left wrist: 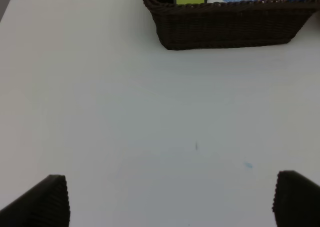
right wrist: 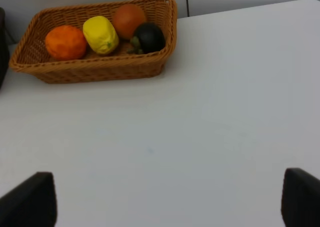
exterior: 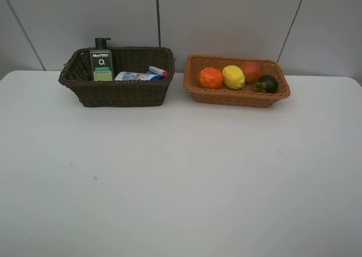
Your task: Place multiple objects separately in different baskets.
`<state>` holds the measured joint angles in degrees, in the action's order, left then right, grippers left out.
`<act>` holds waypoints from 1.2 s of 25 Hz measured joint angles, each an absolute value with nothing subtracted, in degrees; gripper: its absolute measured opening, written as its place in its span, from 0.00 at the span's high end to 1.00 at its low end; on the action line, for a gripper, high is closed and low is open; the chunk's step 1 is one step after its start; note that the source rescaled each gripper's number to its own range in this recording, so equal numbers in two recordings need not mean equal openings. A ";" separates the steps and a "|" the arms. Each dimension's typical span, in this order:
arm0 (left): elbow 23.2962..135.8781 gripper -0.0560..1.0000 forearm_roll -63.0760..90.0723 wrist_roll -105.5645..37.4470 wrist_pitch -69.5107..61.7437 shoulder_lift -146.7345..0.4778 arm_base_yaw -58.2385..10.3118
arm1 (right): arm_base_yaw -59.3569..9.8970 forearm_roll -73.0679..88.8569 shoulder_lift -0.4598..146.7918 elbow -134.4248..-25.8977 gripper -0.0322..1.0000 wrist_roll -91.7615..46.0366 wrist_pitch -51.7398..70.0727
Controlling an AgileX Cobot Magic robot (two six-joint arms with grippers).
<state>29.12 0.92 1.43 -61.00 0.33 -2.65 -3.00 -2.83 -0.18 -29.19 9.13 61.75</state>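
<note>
You're looking down on a wide white table (exterior: 181,178), and everything that matters sits along its far edge, up at twelve o'clock. At about eleven o'clock stands the deep dark brown wicker basket (exterior: 119,93); just beside it, at about one o'clock, the shallower orange-tan wicker basket (exterior: 236,95). The two are near each other but not touching.

Look at the sorting: the dark basket holds the made goods. The dark green pump bottle (exterior: 102,61) stands upright against its nine o'clock end, held up by the tall wall, I'd say. The white blue-capped bottle (exterior: 136,76) lies on its side next to it, and the pink-tipped white marker (exterior: 159,71) lies toward three o'clock, its tip just clearing the rim. No black eraser shows anywhere; it may be hidden behind the basket wall, you can't tell.

Over in the tan basket it's all fruit in a row: the round orange (exterior: 210,77) at nine o'clock, the yellow lemon (exterior: 233,76) touching it, the red-yellow peach (exterior: 250,71) behind, and the small dark mangosteen (exterior: 267,84) at the three o'clock end. The low wall is enough to stop them rolling.

Your left pincer (left wrist: 170,199) hangs spread wide over bare table, nothing between its jaws, short of the dark basket. Your right pincer (right wrist: 167,199) is just as wide apart and empty, facing the fruit basket. With nothing loose on the table, the sorting reads to me as finished.
</note>
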 joint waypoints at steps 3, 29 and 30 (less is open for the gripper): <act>29.12 0.00 0.92 1.43 -61.00 0.33 -2.65 | -3.00 -2.83 -0.18 -29.19 0.00 9.13 61.55; 29.12 0.00 0.92 1.43 -61.00 0.33 -2.65 | 5.20 -2.83 -0.18 -29.19 0.00 9.01 61.36; 29.12 0.00 0.92 1.43 -61.00 0.33 -2.65 | 5.15 -2.83 -0.18 -29.19 0.00 9.01 61.36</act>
<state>29.12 0.92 1.43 -61.00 0.33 -2.65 5.15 -2.83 -0.18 -29.19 9.01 61.36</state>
